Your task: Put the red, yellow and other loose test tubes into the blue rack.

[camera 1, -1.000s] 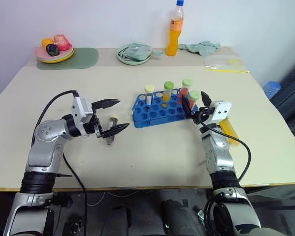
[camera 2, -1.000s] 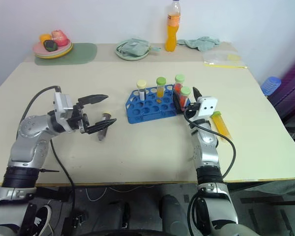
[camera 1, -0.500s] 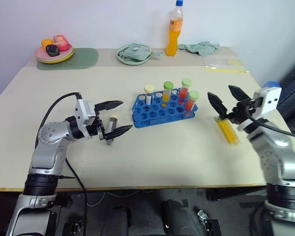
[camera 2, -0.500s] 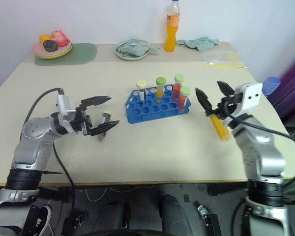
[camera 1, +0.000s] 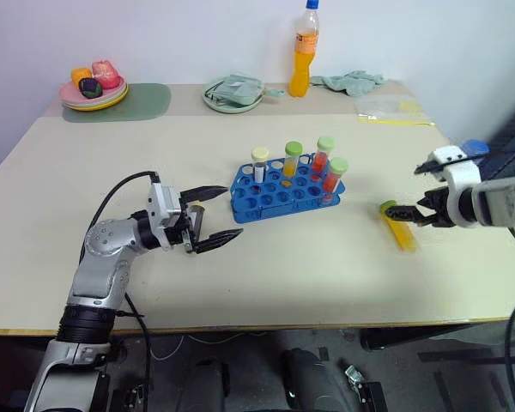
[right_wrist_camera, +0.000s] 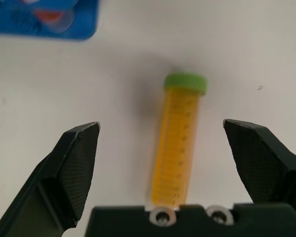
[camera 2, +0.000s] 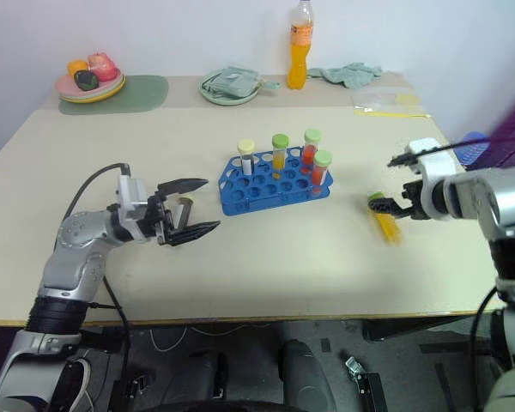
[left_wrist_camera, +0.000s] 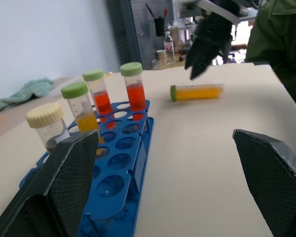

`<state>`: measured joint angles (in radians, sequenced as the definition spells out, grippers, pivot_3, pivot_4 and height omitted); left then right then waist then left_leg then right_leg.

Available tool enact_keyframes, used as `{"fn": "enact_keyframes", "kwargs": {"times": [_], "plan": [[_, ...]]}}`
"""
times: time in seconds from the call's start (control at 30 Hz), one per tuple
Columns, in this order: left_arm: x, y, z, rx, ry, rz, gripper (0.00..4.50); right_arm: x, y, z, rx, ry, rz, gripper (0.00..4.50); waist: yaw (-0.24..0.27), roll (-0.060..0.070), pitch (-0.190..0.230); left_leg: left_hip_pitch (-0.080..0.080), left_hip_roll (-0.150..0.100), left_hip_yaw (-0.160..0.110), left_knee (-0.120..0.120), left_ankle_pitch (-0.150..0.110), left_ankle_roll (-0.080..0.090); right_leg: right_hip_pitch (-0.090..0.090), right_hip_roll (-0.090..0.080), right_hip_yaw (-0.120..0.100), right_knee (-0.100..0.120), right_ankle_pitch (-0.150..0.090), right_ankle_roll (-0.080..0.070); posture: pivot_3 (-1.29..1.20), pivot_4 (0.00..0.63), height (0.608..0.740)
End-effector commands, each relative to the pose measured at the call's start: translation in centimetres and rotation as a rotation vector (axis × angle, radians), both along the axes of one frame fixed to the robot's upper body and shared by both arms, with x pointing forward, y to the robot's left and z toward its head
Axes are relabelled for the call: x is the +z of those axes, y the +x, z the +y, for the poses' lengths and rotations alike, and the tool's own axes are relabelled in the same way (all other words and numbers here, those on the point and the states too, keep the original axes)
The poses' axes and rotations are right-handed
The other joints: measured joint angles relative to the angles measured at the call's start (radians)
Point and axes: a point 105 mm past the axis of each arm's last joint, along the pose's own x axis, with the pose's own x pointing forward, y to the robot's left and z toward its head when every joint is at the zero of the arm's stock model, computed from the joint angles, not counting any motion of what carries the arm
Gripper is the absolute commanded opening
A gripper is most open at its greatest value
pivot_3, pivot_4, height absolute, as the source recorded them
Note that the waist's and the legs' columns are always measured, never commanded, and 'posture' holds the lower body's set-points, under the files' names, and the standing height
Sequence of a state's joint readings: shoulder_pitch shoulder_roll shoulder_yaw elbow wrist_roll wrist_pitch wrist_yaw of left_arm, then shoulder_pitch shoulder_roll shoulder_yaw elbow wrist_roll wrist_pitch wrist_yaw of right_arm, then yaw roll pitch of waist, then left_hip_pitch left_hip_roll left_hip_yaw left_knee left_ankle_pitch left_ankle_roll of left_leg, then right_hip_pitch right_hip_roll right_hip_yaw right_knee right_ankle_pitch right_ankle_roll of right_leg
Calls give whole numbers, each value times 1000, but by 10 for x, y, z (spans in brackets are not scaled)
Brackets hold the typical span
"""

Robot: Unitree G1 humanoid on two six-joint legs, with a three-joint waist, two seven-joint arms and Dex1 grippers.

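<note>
The blue rack (camera 1: pixel 279 196) stands mid-table with several capped test tubes upright in it: a cream-capped one (camera 1: pixel 260 160), a yellow one (camera 1: pixel 292 158) and two red ones (camera 1: pixel 324 154). A yellow test tube (camera 1: pixel 399 227) with a green cap lies flat on the table to the rack's right. My right gripper (camera 1: pixel 402 190) hangs open just over it, and the tube lies between the fingers (right_wrist_camera: pixel 77 163) in the right wrist view. A dark tube (camera 2: pixel 185 204) lies left of the rack, partly hidden below the fingers of my open left gripper (camera 1: pixel 225 213), which points at the rack.
At the back stand an orange drink bottle (camera 1: pixel 305 53), a green plate (camera 1: pixel 233 94) with cloth, a pink plate (camera 1: pixel 94 88) of toy food on a green mat, a crumpled cloth (camera 1: pixel 352 81) and a plastic bag (camera 1: pixel 393 110). A person in green (left_wrist_camera: pixel 281 44) shows beyond the table.
My right gripper swung away from the rack to the right and tipped down over the lying yellow tube. My left gripper slid right toward the rack, above the dark tube.
</note>
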<state>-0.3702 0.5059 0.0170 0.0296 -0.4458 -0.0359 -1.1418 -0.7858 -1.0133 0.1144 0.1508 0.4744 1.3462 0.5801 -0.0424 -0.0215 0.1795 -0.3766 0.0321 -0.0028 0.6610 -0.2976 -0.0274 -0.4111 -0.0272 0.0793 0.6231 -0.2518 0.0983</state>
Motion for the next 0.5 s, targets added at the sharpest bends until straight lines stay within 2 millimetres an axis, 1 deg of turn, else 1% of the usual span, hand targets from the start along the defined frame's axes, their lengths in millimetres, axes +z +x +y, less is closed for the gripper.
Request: {"fn": "enact_keyframes", "kwargs": {"times": [0.03, 0.1, 0.17, 0.37, 0.5], "plan": [[14, -5, 0, 5, -10, -59, 4500, -1, 8, 4, -7, 26, 49, 4430, 2, 0, 0, 0, 0, 0, 0, 0, 1, 0, 0, 0, -1, 0, 0, 0, 150, 740], [16, -6, 3, 15, -16, -56, 4500, -4, 12, 13, 13, 38, 86, 4430, 0, 0, 0, -2, 0, 0, 0, -1, 1, 0, 0, 0, -3, 0, 1, 0, 150, 740], [17, -7, 6, 23, -17, -55, 4500, -7, 15, 16, 41, 4, 104, 4430, 0, 0, 0, -3, 0, 0, 0, -1, 1, 0, -1, 0, -4, 1, 1, 0, 150, 740], [20, -12, 11, 55, -27, -53, 4500, -23, 15, 4, 37, -47, 170, 4430, 4, 0, 0, -4, 0, -1, 0, -1, 1, 0, -1, -2, -5, 2, 3, 0, 150, 740], [17, -15, 9, 67, -35, -46, 4500, -26, 18, -4, 10, -53, 184, 4430, 1, 0, 0, -4, 0, 0, 0, -1, 1, 0, -1, -1, -5, 2, 3, 0, 150, 740]]}}
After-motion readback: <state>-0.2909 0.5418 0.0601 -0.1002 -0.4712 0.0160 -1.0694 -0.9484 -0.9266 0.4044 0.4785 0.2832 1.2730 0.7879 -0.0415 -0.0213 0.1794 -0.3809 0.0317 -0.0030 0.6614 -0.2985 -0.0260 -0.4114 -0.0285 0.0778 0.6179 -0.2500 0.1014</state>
